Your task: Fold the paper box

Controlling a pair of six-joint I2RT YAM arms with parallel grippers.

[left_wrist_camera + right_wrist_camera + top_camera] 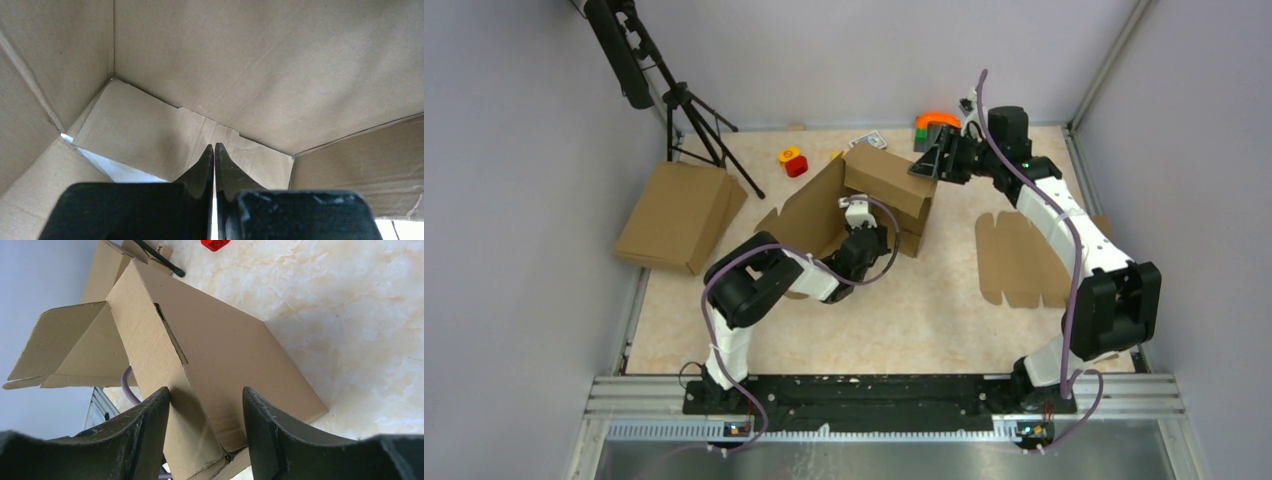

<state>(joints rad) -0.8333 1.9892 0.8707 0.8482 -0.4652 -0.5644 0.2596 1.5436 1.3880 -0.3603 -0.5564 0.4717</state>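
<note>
Paper box: the paper box (pixel 886 186) stands part-folded near the middle of the table's (pixel 904 315) far edge, with one broad flap raised on its left.
Left gripper: the left gripper (pixel 214 150) is inside the box, its jaws pressed together on nothing and its tips aimed at an inner corner.
Right gripper: the right gripper (pixel 206 392) is at the box's upper right corner, with the jaws apart and a folded wall between them. Whether they pinch the wall cannot be told.
Cardboard blank: the flat cardboard blank (pixel 1024 262) lies near the right edge.
Second box: the second box (pixel 679 215) overhangs the left edge.
Red block: the red block (pixel 795 162) sits by the far edge.
</note>
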